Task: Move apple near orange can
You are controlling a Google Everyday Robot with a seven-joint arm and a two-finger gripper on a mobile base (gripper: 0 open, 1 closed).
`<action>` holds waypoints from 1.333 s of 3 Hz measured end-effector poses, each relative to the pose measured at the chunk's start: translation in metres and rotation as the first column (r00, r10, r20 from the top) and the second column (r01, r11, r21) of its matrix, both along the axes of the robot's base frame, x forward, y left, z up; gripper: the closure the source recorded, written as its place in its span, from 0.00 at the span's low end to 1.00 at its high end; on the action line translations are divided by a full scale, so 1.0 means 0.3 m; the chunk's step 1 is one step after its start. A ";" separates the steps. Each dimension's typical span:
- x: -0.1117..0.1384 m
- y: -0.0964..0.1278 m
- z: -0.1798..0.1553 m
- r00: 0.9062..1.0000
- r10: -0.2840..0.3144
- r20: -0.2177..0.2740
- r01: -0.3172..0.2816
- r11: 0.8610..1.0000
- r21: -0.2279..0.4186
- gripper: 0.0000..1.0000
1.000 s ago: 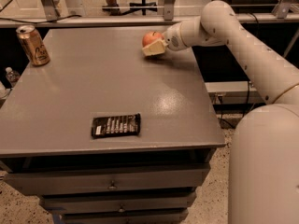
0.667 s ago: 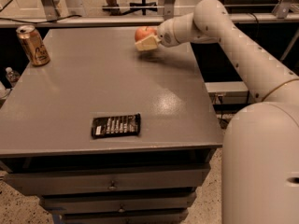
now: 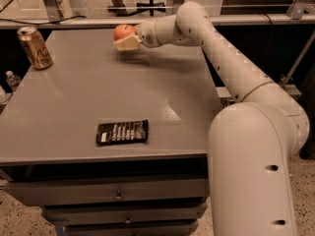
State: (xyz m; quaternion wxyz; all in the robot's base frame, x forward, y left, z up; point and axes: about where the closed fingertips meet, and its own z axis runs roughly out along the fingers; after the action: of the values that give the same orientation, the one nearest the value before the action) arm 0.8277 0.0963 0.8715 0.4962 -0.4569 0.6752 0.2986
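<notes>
The red-orange apple [image 3: 121, 32] is held in my gripper [image 3: 126, 39], lifted above the far middle of the grey table [image 3: 74, 102]. The gripper is shut on the apple, with one cream finger [image 3: 127, 43] showing under it. The golden-orange can [image 3: 34, 47] stands upright at the table's far left corner, well to the left of the apple and gripper.
A flat black snack wrapper [image 3: 122, 132] lies near the table's front edge. My white arm [image 3: 231, 77] reaches in from the right over the table's far right part. Drawers [image 3: 118, 195] sit under the tabletop. A water bottle [image 3: 12, 80] stands left of the table.
My gripper has carried the apple leftward along the far part of the table, toward the can. The can and wrapper have not moved.
</notes>
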 end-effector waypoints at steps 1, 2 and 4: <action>-0.029 0.135 -0.016 0.999 0.047 -0.010 -0.047 0.999 0.017 1.00; -0.076 0.241 -0.010 0.996 0.088 -0.016 -0.088 0.996 -0.009 1.00; -0.147 0.397 -0.011 0.990 0.140 -0.018 -0.140 0.990 -0.005 1.00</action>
State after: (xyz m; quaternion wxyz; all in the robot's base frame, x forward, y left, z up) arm 0.7835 0.2155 0.8682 0.4666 -0.5021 0.6468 0.3345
